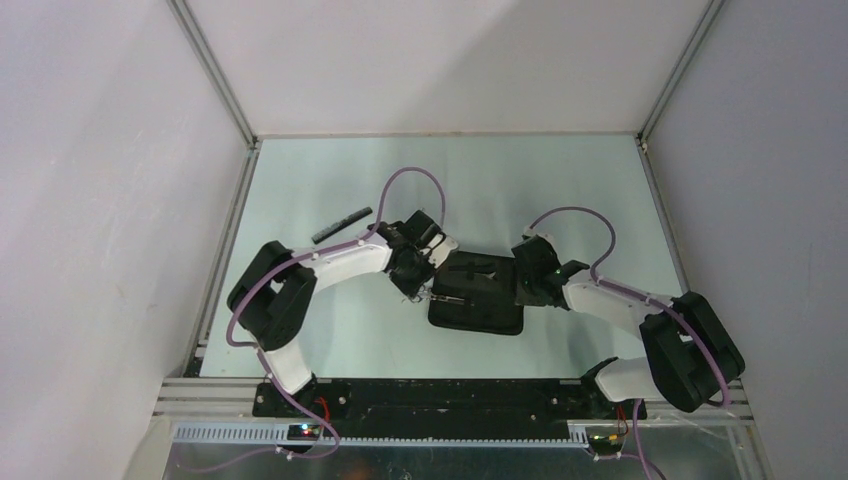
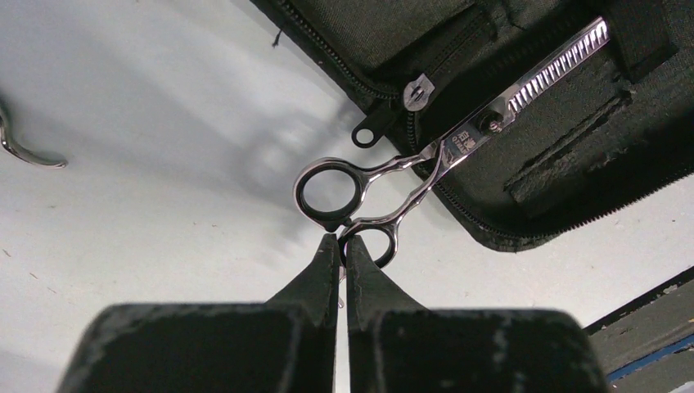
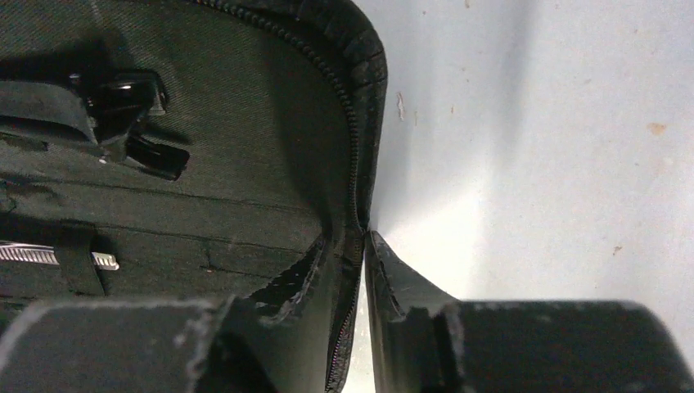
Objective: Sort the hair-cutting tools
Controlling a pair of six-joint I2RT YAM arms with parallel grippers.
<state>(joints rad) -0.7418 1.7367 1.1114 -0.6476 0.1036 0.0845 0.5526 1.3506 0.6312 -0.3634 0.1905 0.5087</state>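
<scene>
Silver scissors [image 2: 470,139] diagonal: blades in pouch [image 2: 368,24], rings out.

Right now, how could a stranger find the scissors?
Find the big open black pouch. From its left edge stick out the ring handles of silver scissors, pinched by the left pincer. Unlike the dark comb nearby, they shine, with a toothed blade.

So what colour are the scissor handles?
Shiny silver scissors, black-lined rings; left wrist view.
</scene>
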